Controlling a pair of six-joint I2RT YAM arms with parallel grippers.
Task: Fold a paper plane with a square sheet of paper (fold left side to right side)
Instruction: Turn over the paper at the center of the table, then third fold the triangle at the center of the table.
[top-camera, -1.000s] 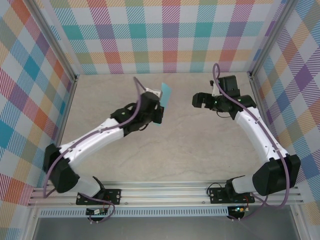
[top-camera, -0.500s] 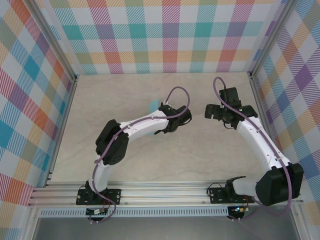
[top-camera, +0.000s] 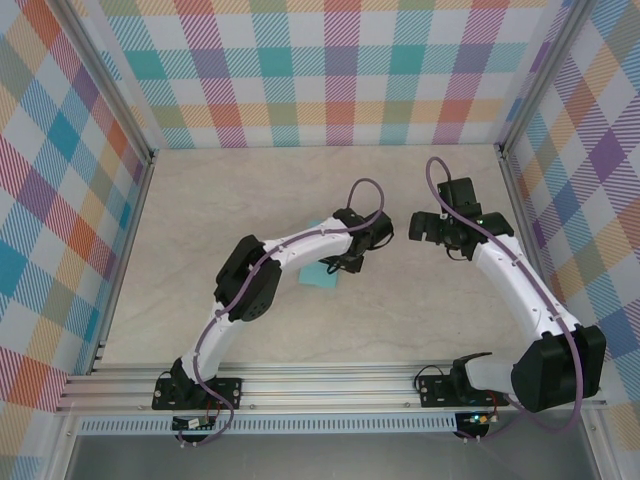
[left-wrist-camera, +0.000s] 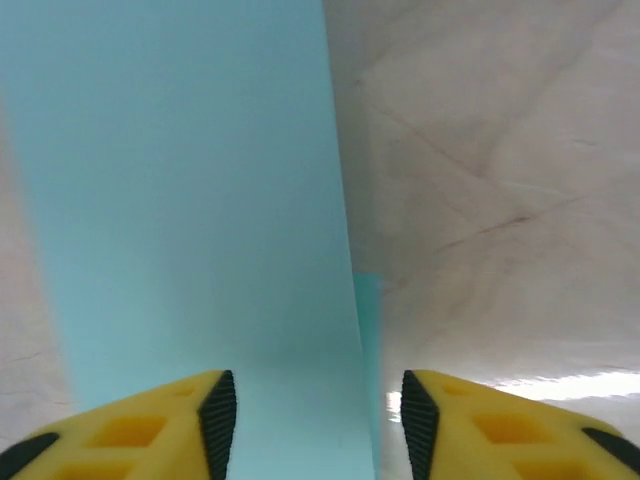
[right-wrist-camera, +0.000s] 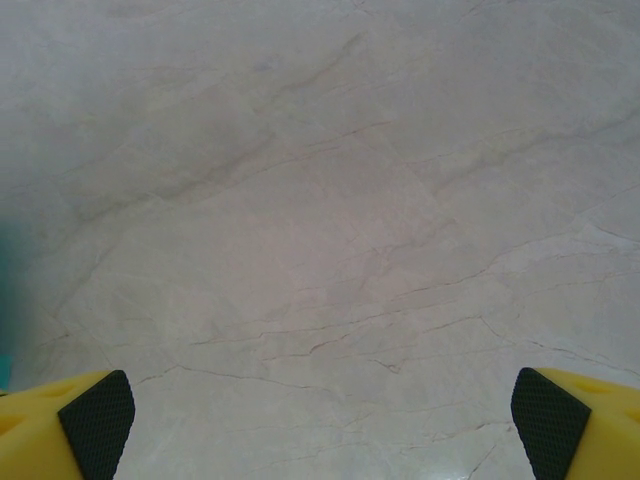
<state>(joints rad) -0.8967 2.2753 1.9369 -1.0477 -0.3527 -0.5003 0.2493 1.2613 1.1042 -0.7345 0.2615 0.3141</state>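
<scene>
The turquoise sheet of paper (top-camera: 321, 275) lies on the table, partly under the left arm's forearm. In the left wrist view the sheet of paper (left-wrist-camera: 190, 200) covers the left half. Its straight right edge runs up between the fingers, and a darker lower layer (left-wrist-camera: 367, 330) peeks out beside that edge. My left gripper (top-camera: 346, 262) (left-wrist-camera: 318, 410) hovers just over it, open, the jaws apart and not pinching the paper. My right gripper (top-camera: 415, 225) (right-wrist-camera: 325, 410) stands wide open over bare table, to the right of the left wrist.
The marble-look tabletop (top-camera: 430, 310) is walled by plaid panels (top-camera: 330, 70) at the back and both sides. A metal rail (top-camera: 330, 385) runs along the near edge. The left arm's elbow (top-camera: 245, 285) sits mid-table.
The left arm swung the paper from the back of the table down to the middle, and its jaws came apart, leaving the paper lying flat. The right gripper shifted slightly right.
</scene>
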